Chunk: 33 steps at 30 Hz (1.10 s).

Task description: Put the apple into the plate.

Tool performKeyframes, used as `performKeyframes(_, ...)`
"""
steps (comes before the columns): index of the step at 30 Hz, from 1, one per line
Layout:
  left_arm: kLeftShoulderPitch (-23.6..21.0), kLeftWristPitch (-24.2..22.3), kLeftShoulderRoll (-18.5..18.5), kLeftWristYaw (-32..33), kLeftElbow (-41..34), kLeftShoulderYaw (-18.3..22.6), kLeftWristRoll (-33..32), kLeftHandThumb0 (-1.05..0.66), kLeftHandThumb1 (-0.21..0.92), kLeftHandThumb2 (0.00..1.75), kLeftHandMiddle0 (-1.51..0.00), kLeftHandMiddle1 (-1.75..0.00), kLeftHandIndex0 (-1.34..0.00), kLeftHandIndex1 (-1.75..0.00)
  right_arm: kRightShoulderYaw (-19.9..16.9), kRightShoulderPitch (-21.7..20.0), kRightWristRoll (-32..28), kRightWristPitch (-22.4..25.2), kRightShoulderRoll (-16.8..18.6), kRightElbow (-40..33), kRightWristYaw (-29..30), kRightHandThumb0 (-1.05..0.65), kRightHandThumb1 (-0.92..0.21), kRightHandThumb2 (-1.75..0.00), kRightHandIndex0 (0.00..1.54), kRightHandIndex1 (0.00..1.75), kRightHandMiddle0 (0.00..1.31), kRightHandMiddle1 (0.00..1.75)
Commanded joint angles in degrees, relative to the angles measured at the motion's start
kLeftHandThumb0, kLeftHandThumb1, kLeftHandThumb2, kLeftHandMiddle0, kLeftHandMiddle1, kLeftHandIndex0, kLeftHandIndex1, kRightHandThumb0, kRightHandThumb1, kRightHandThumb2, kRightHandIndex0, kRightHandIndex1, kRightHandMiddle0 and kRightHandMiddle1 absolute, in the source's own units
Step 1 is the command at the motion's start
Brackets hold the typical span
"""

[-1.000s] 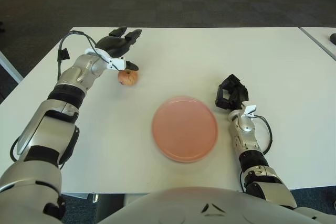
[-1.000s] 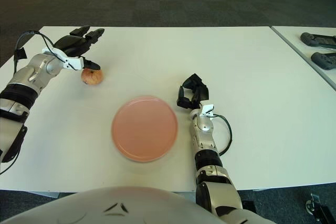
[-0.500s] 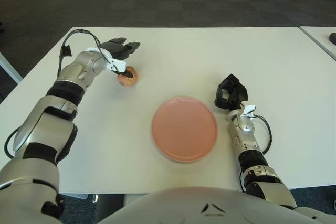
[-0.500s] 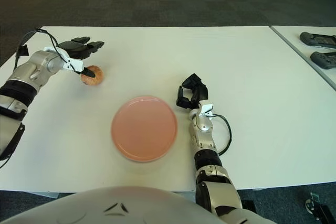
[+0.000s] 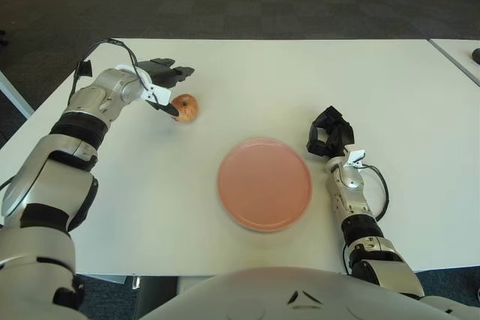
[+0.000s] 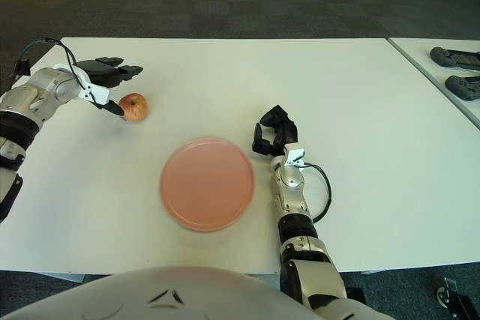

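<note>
Progress: not begun; small red-yellow apple (image 5: 184, 107) sits on white tabletop (image 5: 247, 80), far-left of empty round pink plate (image 5: 264, 183) | Left robot hand (image 5: 163, 84): fingers spread, holding nothing, thumb tip just left of apple | Right robot hand (image 5: 328, 133): curled, idle right of plate

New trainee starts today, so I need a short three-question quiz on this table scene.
1. True or false: the apple already lies in the plate.
2. Which hand is next to the apple? A) left hand B) right hand
3. Fill in: the right hand shows just to the ____ of the plate.

Key: 1. False: the apple sits on the table, apart from the pink plate. 2. A: its fingers are spread beside the apple, not closed on it. 3. Right.
</note>
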<state>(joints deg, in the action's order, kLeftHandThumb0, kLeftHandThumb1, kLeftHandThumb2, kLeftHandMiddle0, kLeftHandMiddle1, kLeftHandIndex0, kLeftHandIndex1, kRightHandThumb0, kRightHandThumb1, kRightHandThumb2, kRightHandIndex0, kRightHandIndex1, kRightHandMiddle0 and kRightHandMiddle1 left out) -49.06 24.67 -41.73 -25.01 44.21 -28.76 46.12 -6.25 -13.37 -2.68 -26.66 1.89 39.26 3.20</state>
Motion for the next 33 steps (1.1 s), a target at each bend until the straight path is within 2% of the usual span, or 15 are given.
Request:
performKeyframes(1,-1.84,0.45,-1.08,-3.49,-0.78,-1.46,1.31,-0.96,0.92,0.33,-0.02,-0.01,0.0,0.0,0.41,2.67,0.02,3.76,0.53,2.1,-0.43,-0.47,-0.32,-1.3,1.13,1.75,0.6,1.75)
performKeyframes(3,-1.94,-0.62,-1.08,-4.62,-1.19,-1.88,2.02,-0.96,0.92,0.33,-0.02,-0.01,0.0,0.0,0.44,2.71,0.0,3.84,0.52,1.97,-0.51,-0.47,-0.32,-1.3,1.13,1.75,0.6,1.75)
performKeyframes(7,-1.39,-6.45,-0.29,-6.17,-2.93,-2.34,4.58,-0.98,0.92,0.3,-0.04,-0.01,0.0,0.0,0.41,2.82,-0.08,3.58,0.56,1.82,-0.68,-0.47,-0.33,-1.29,1.13,1.75,0.6,1.75)
performKeyframes(11,-1.36,-9.08,0.52,-6.91,-3.71,-2.5,5.31,-0.99,0.92,0.3,-0.06,-0.02,0.0,0.0,0.34,2.78,-0.03,3.46,0.46,1.84,-0.61,-0.47,-0.33,-1.29,1.14,1.75,0.59,1.75)
performKeyframes(18,0.64,-14.86,2.07,-4.65,-5.83,-1.83,5.4,-0.98,0.92,0.3,-0.14,-0.05,0.0,0.0,0.4,2.92,0.09,3.8,0.55,1.56,-0.33,-0.47,-0.33,-1.29,1.14,1.75,0.6,1.75)
performKeyframes(23,1.31,-16.18,3.27,-3.04,-5.7,-1.53,4.33,-0.96,0.92,0.25,-0.17,-0.06,0.0,0.0,0.42,3.01,0.06,3.99,0.59,1.4,-0.3,-0.47,-0.33,-1.29,1.13,1.75,0.6,1.75)
performKeyframes(27,0.68,-14.58,4.34,-1.54,-3.85,-1.72,3.18,-0.93,0.91,0.23,-0.17,-0.05,0.0,0.0,0.39,2.98,0.11,3.96,0.54,1.57,-0.22,-0.47,-0.33,-1.29,1.12,1.75,0.6,1.75)
performKeyframes(33,-0.48,-15.06,8.8,7.48,4.73,-2.24,3.34,-0.83,0.86,0.18,-0.15,-0.03,0.0,0.0,0.49,3.2,0.35,4.53,0.49,0.93,0.35,-0.47,-0.33,-1.29,1.12,1.75,0.6,1.75)
